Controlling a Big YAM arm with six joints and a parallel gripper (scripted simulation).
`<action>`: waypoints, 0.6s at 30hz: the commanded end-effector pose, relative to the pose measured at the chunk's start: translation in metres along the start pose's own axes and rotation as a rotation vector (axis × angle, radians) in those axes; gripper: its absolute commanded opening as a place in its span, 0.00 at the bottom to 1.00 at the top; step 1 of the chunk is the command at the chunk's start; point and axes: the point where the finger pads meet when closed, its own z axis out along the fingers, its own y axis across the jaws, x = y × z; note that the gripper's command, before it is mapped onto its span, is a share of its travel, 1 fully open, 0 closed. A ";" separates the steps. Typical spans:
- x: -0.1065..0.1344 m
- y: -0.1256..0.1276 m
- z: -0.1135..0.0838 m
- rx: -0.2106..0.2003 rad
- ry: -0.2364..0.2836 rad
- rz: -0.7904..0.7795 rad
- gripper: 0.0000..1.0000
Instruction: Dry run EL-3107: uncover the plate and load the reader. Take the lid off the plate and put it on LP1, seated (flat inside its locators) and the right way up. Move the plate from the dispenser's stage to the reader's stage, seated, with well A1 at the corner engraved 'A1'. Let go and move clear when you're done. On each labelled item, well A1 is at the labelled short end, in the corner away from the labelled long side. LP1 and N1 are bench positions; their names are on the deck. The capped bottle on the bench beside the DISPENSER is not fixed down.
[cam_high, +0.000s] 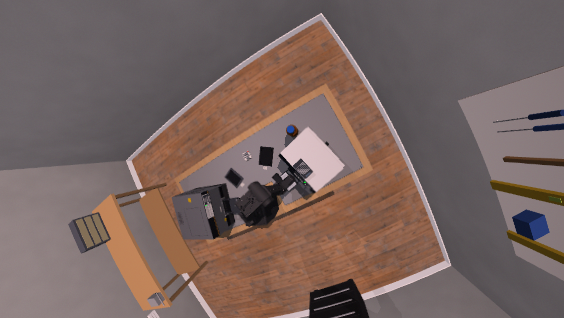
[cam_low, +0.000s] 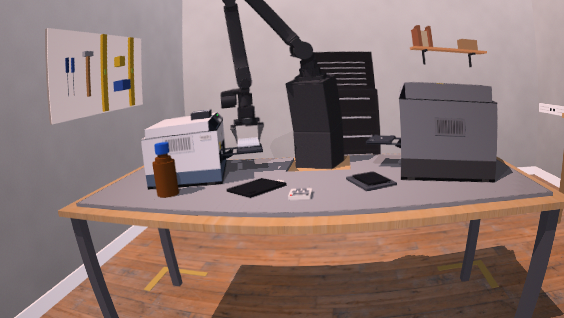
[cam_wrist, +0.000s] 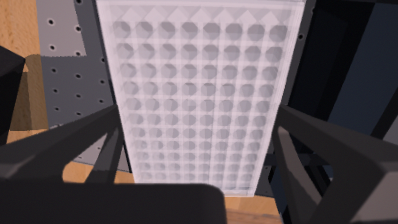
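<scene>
Beside the dispenser (cam_high: 316, 152) (cam_low: 202, 162) (cam_wrist: 352, 82), the hand (cam_high: 286, 178) (cam_low: 248, 143) (cam_wrist: 197, 112) grips the lid (cam_high: 285, 175) (cam_low: 249, 141) (cam_wrist: 200, 65) by its long sides — the plate (cam_wrist: 189, 105) directly beneath. The lid looks light, stiff and slippery — best pinched gently, high on its skirt, and lifted level.
</scene>
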 end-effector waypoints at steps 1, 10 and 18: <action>-0.003 0.003 0.002 -0.002 -0.002 -0.008 0.86; -0.004 0.007 -0.004 -0.011 -0.003 -0.003 0.86; -0.004 0.004 -0.008 -0.005 -0.004 -0.005 0.86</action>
